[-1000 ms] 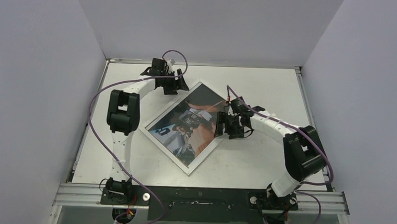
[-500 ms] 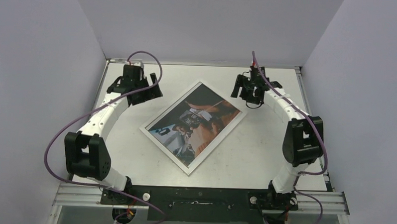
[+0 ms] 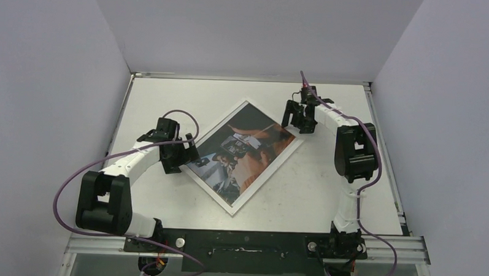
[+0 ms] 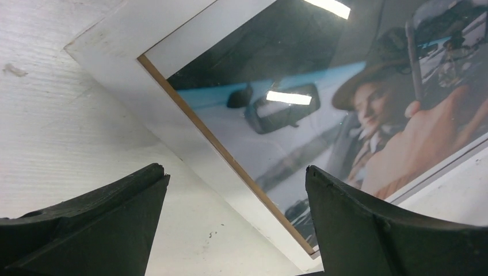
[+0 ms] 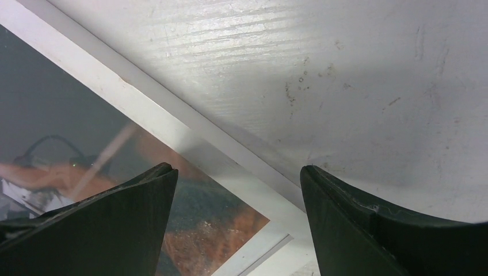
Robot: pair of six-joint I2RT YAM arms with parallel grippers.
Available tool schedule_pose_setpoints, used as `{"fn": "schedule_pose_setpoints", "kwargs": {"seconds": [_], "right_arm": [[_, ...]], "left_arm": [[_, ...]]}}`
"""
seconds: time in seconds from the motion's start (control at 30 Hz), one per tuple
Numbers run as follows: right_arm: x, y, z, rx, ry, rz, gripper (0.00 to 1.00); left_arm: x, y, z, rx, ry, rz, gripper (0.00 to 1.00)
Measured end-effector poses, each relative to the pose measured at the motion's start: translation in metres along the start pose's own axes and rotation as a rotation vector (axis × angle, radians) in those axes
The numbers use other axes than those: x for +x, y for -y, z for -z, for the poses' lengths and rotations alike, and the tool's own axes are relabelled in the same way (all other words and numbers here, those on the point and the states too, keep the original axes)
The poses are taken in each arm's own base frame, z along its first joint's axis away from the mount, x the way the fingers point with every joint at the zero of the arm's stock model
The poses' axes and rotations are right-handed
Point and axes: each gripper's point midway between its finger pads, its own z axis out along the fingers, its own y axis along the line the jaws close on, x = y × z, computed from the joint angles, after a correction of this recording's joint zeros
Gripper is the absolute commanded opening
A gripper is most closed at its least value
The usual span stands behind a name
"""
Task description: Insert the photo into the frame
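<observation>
The white frame (image 3: 195, 174) lies flat and turned diagonally in the middle of the table, with the photo (image 3: 241, 150) showing inside it. My left gripper (image 3: 181, 156) is open and empty, low over the frame's left edge; the left wrist view shows the frame's white border (image 4: 172, 121) and the photo (image 4: 322, 98) between the spread fingers. My right gripper (image 3: 293, 118) is open and empty just above the frame's right corner; its wrist view shows the frame's border (image 5: 172, 123) and the photo (image 5: 63, 132).
White table (image 3: 326, 196) walled at the back and both sides. A metal rail (image 3: 244, 242) with both arm bases runs along the near edge.
My left gripper has come from the far left corner down to the frame's left edge. My right gripper has moved slightly nearer the frame's right corner. The frame has not moved.
</observation>
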Motion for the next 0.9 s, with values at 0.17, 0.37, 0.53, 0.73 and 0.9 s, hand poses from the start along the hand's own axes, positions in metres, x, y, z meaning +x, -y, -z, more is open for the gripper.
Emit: {"fn": "schedule_pose_setpoints", "kwargs": {"seconds": [0.17,0.37,0.53,0.73,0.9], "right_arm": [[0.000,0.001,0.000,-0.022,-0.009,0.006,0.80],[0.007,-0.004,-0.002,-0.081,-0.028,0.010,0.79],[0.012,0.004,0.004,-0.118,0.001,-0.020,0.79],[0.038,0.021,0.022,-0.101,-0.013,-0.091,0.79],[0.052,0.024,0.035,-0.059,-0.046,-0.143,0.80]], "left_arm": [[0.001,0.007,-0.003,0.037,-0.014,0.013,0.87],[0.007,0.011,-0.018,0.056,-0.077,0.028,0.86],[-0.011,0.020,-0.023,0.064,-0.081,0.032,0.86],[-0.065,0.051,-0.025,0.136,-0.025,0.009,0.86],[-0.120,0.085,-0.016,0.196,0.074,-0.050,0.89]]}}
